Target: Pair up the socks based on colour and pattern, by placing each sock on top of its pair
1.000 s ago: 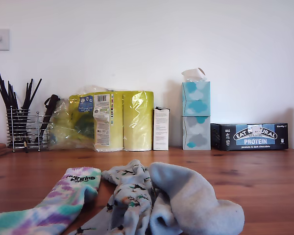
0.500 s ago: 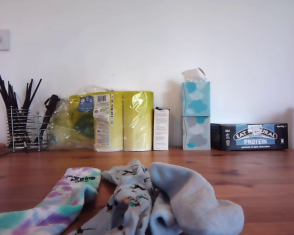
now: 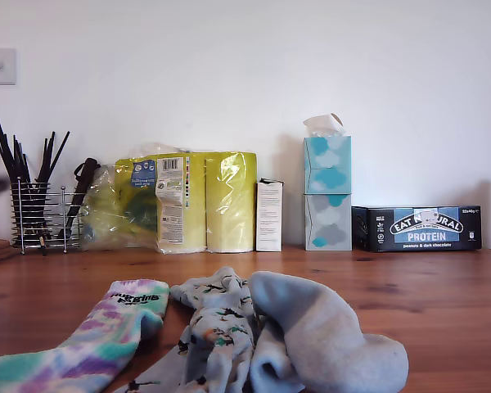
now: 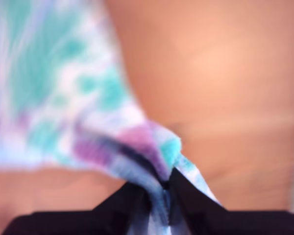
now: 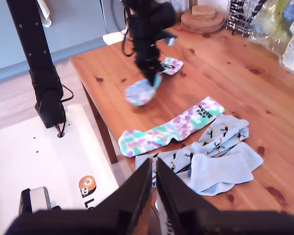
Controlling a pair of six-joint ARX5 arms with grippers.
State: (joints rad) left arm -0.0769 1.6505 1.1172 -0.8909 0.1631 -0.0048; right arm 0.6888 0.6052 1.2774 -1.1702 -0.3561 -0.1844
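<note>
My first gripper [image 4: 161, 183] is shut on a pastel tie-dye sock [image 4: 88, 112], which fills the blurred first wrist view. The second wrist view shows that gripper [image 5: 151, 78] holding the sock [image 5: 143, 90] above the table's far end. A second tie-dye sock [image 5: 171, 128] lies flat, and it shows at the exterior view's lower left [image 3: 82, 348]. Beside it lie bunched blue-grey animal-print socks [image 3: 217, 336] and a plain light-blue sock [image 3: 327, 344]. My second gripper [image 5: 153, 178] hovers high over the table edge near the pile, shut on nothing.
The wooden table [image 3: 442, 295] carries a wire rack of black utensils [image 3: 37, 205], a yellow paper-roll pack [image 3: 180, 201], tissue boxes [image 3: 327, 192] and a protein-bar box [image 3: 417, 228] along the wall. Round wooden coasters [image 5: 203, 19] sit at the far end. A black arm base [image 5: 49, 105] stands off the table.
A dark blur has come in at the exterior view's left edge. The socks at the front have not moved.
</note>
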